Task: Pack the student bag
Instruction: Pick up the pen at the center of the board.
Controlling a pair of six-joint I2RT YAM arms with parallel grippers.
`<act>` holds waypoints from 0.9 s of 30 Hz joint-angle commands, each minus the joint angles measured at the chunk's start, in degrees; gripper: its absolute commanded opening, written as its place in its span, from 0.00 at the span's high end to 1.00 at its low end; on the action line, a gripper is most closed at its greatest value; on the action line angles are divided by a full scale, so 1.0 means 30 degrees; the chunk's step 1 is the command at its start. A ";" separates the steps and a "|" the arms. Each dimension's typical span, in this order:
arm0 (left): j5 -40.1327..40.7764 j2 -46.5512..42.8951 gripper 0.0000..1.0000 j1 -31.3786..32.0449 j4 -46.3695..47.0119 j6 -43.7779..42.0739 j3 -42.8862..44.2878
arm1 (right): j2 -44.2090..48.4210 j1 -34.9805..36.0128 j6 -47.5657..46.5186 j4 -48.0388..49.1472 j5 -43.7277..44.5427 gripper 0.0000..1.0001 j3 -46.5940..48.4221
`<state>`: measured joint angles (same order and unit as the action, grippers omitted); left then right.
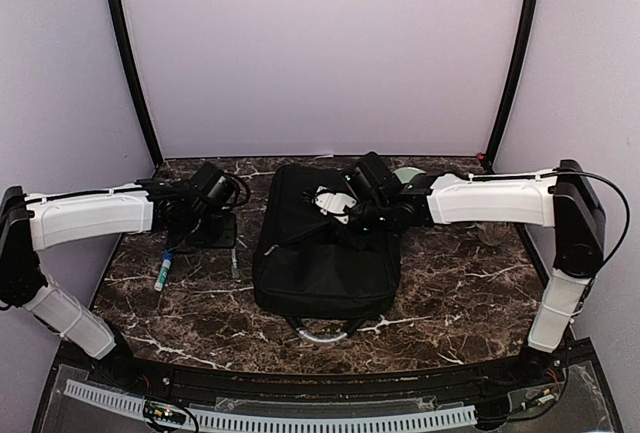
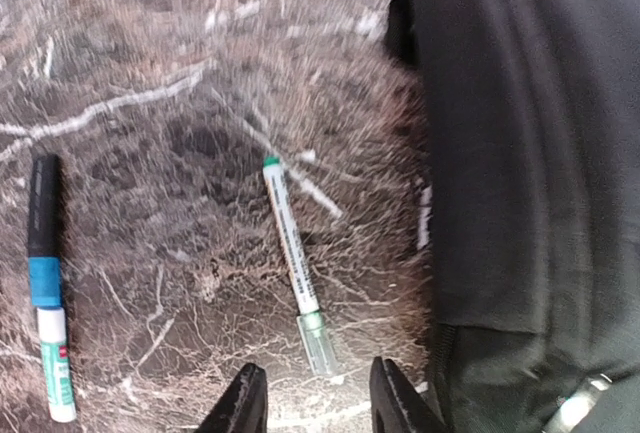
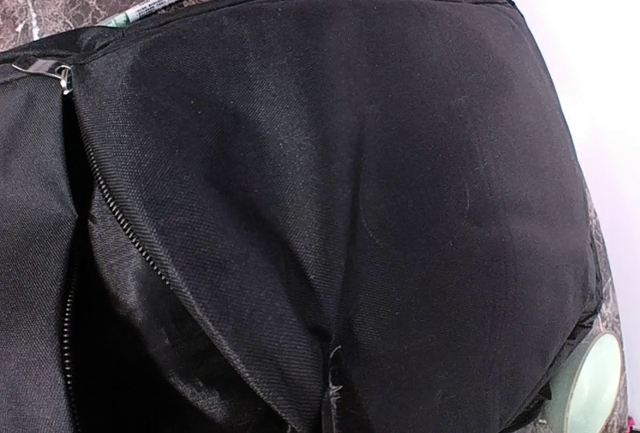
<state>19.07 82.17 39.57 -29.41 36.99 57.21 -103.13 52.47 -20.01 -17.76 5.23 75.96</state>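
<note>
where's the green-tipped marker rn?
Left wrist view: green-tipped marker on the table, just ahead of the left gripper, between the blue-banded marker and the student bag.

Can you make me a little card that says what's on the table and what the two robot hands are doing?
bag: black student bag, flat in the middle, zipper partly open
pens: green marker and blue marker on the marble table, left of the bag
left gripper: open, empty, green marker just ahead of its fingers
right gripper: above the bag's far end; open or shut unclear
</note>
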 commanded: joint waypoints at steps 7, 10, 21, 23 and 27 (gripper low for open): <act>-0.0691 0.4342 0.68 -0.0395 -0.2391 0.1315 0.2541 | 0.0217 -0.0033 0.0576 -0.0225 -0.0989 0.99 0.0606; -0.0407 0.5225 0.68 -0.0723 -0.2798 0.1460 0.3077 | 0.0217 -0.0029 0.0591 -0.0224 -0.1071 0.98 0.0578; -0.2726 0.6502 0.67 -0.2263 -0.0824 0.1068 0.2846 | 0.0031 -0.0030 0.0516 -0.0249 -0.1139 0.98 0.0487; -0.2976 0.6736 0.68 -0.2345 -0.0591 0.0961 0.2894 | -0.0009 -0.0028 0.0546 -0.0275 -0.1215 0.98 0.0540; -0.3201 0.7150 0.69 -0.2529 -0.0416 0.1037 0.2957 | -0.0112 -0.0028 0.0562 -0.0321 -0.1203 0.98 0.0522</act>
<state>11.31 102.94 32.47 -31.42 40.29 65.58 -103.22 52.31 -19.55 -18.11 4.05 76.07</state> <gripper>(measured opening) 0.309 0.028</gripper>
